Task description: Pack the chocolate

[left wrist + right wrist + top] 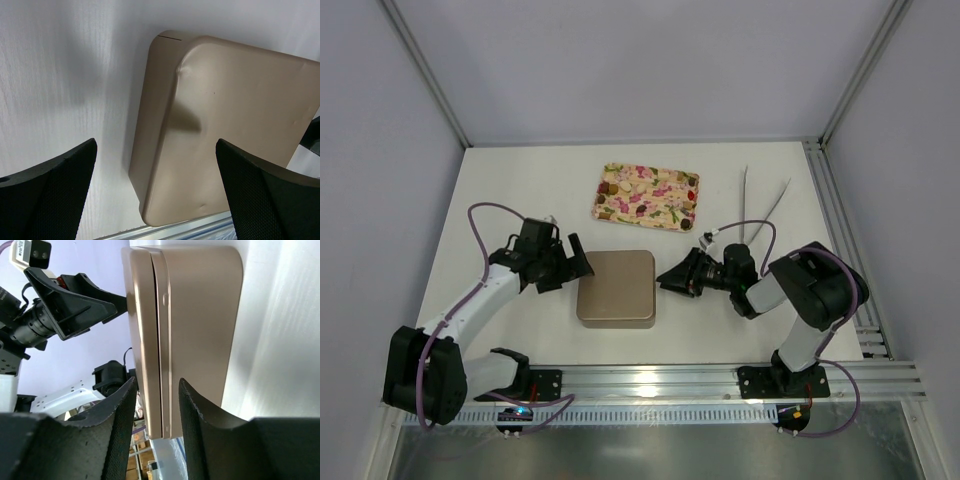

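Chocolate bonbons: can't tell where they are, no single piece reads in any view. The box is shut and anything on the tray is too small to separate from its print.

White tabletop [520,180]: everything sits on it, inside plain white walls.

Left arm [470,305]: reaches in from the left, wrist low, pointing at the box's left side.

Right arm [800,290]: folded near its base, wrist pointing left at the box's right side.

Square tan-gold box with rounded corners [616,288]: closed, centre of the table between the two grippers. The lid seam runs along the side in the right wrist view, and the left wrist view shows shallow dents in the lid.

Rectangular flower-print tray [650,171]: behind the box, well apart from it, slightly skewed.

Long thin metal tongs [744,200]: right of the tray, lying in a V.

Left gripper [582,262]: jaws fully spread, holding nothing, just beside the box's left edge. Its wrist view looks down over the lid between the fingers.

Right gripper [665,278]: jaws partly apart, not clamped. From its wrist view the box's side edge lines up in the gap between the fingers [200,440]. Can't tell whether a pad touches the box.
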`<state>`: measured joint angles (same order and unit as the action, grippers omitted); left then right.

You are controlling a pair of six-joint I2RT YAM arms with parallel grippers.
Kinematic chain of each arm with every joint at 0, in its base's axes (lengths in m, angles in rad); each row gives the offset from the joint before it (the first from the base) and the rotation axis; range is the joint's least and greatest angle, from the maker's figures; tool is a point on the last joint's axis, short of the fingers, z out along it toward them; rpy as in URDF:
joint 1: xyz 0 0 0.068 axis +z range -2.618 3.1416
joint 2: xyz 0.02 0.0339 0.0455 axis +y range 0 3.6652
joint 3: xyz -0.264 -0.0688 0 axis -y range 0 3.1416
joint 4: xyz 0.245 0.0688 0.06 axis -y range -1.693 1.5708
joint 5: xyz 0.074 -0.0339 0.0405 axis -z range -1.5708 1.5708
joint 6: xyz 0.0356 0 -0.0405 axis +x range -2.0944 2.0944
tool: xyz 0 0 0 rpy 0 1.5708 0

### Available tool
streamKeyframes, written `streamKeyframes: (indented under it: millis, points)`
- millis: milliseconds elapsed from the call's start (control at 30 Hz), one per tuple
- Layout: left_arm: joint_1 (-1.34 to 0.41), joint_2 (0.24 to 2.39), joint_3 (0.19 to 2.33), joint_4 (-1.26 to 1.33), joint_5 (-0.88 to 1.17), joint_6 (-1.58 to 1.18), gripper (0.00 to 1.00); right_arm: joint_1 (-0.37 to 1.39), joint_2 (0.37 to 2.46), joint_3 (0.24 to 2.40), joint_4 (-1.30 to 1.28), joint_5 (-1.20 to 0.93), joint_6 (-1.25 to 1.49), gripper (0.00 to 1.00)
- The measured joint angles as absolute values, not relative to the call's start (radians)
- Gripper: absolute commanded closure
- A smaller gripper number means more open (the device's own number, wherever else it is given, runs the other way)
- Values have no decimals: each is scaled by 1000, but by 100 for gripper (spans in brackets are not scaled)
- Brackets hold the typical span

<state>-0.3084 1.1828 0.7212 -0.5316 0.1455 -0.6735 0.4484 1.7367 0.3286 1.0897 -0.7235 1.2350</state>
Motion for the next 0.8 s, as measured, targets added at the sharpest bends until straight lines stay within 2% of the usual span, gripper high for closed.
streamKeyframes:
  millis: [367,800]
  points:
    - [-348,1224,721,-527,138,-682,2,448,1606,331,888,-691,1102,47]
    - [-443,1294,770,-512,105,-706,3,472,1521,403,650,-633,974,44]
